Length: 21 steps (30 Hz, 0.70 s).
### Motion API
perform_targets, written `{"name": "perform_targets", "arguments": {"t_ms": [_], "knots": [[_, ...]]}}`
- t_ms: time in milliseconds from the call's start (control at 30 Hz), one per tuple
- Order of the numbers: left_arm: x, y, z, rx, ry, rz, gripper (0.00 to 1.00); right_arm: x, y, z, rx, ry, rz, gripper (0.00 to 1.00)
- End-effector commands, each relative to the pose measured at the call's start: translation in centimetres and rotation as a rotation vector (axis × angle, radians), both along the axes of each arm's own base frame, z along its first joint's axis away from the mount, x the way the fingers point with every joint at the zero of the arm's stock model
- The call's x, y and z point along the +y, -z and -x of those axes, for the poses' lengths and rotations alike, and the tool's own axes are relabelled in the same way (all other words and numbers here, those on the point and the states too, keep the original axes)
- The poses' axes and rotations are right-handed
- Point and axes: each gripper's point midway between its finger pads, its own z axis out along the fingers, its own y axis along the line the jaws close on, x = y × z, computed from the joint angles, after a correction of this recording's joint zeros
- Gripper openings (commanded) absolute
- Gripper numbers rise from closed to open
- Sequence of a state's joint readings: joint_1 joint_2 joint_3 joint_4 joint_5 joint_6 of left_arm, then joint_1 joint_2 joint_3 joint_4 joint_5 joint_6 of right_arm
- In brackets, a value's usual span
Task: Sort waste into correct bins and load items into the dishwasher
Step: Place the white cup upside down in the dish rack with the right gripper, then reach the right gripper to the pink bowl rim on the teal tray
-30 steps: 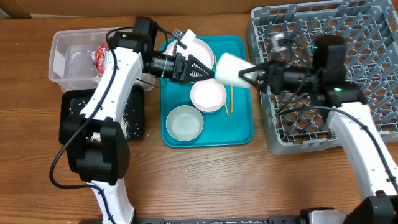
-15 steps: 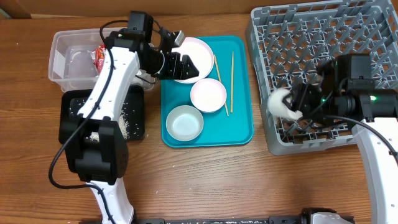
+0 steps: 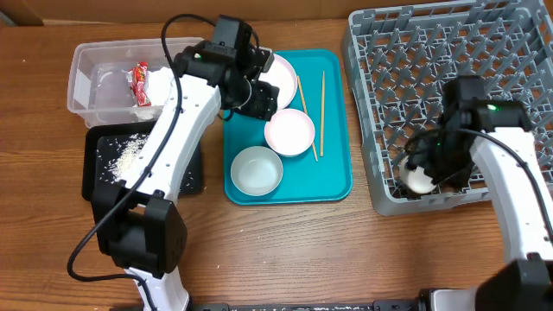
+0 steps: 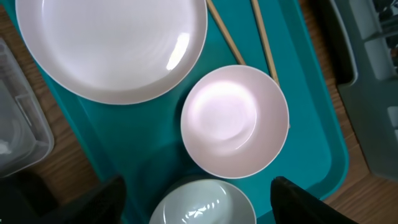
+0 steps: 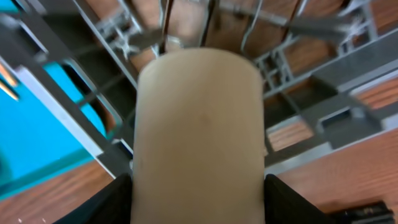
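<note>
Overhead, the left arm is reaching across the teal tray point(image 3: 337, 177), its left fingers point(image 3: 263, 97) hanging spread wide above the crockery and holding nothing; in the wrist view the two dark tips are framing the grey-green bowl point(image 4: 202, 204) without touching it. On that tray the round white plate point(image 3: 283, 71) is sitting at the far end, the small white bowl point(image 3: 289, 132) is resting just in front of it, and the grey-green bowl is lying nearest the front edge. Two wooden chopsticks point(image 3: 322, 102) are lying lengthwise beside the plate and the small bowl, one of them touching the small bowl's rim. Off to the left, the clear tub point(image 3: 85, 91) is holding the red-and-white wrapper point(image 3: 138, 84) and a crumpled napkin point(image 3: 161, 80), while the black tray point(image 3: 97, 181) in front of it is carrying loose rice grains point(image 3: 130, 155). Meanwhile the right fingers point(image 3: 429, 164) are reaching down into the near left corner of the grey dish rack point(image 3: 518, 52), pressing on either side of the small white cup point(image 5: 199, 137) and holding it among the pegs. Everything is standing on the wooden surface point(image 3: 285, 250).
</note>
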State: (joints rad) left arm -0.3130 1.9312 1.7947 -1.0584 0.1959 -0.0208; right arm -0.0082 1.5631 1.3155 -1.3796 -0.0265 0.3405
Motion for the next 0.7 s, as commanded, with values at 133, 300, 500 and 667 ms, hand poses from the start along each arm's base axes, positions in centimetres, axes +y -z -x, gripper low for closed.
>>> {"name": "perform_targets", "arguments": {"t_ms": [133,300,500,667], "knots": [[0.6,-1.5,-0.5,-0.049,-0.027,-0.029,0.76,0.3,1.8,-2.6,-0.016,-0.03,-0.013,0.63],[0.6,-1.5,-0.5,-0.049,-0.027,-0.029,0.75,0.6,1.7,-2.9,-0.027,-0.031,-0.027,0.63],[0.6,-2.7,-0.7,-0.071,-0.03,-0.02,0.74,0.6,-0.9,-4.5,-0.105,-0.032,-0.026,0.64],[1.2,-7.4,-0.7,-0.133,-0.071,-0.017,0.75,2.7,-5.5,-7.0,-0.248,-0.114,-0.077,0.68]]}}
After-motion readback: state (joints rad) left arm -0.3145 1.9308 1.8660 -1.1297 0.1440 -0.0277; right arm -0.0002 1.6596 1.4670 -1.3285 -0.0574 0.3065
